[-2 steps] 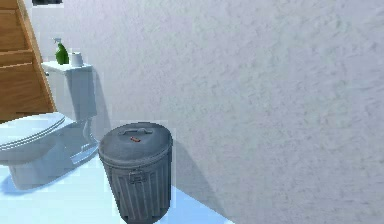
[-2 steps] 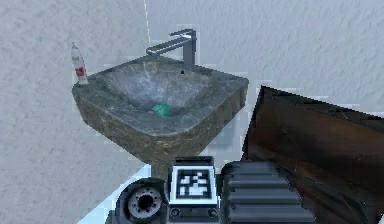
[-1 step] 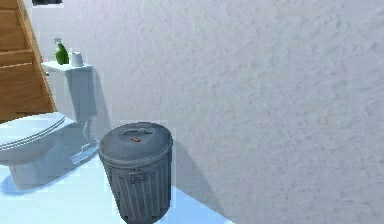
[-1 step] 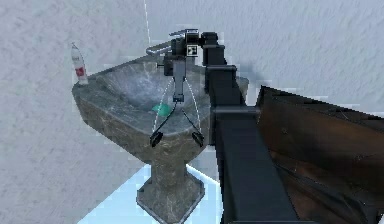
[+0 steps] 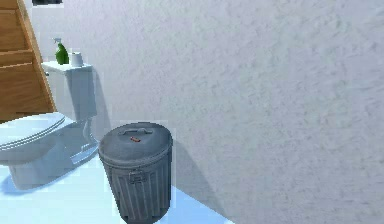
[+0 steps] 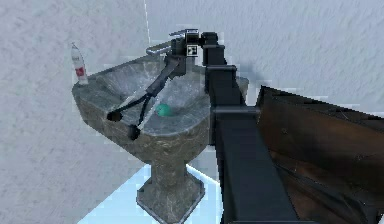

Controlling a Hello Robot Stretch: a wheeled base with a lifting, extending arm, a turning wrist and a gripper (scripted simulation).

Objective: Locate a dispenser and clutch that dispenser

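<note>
**So, tool's over the sink basin**

The arm (image 6: 235, 130) reaches across a stone sink (image 6: 165, 142), and the tool (image 6: 124, 120) sits against the basin near a teal blob (image 6: 163, 110). Its fingers are spread apart, not holding anything. A dispenser-looking clear bottle (image 6: 78, 63) stands on the sink's left rim, apart from the tool.

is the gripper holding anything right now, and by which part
No, nothing: the gripper shows against the stone sink, with a teal thing lying in the basin beside it.
</note>
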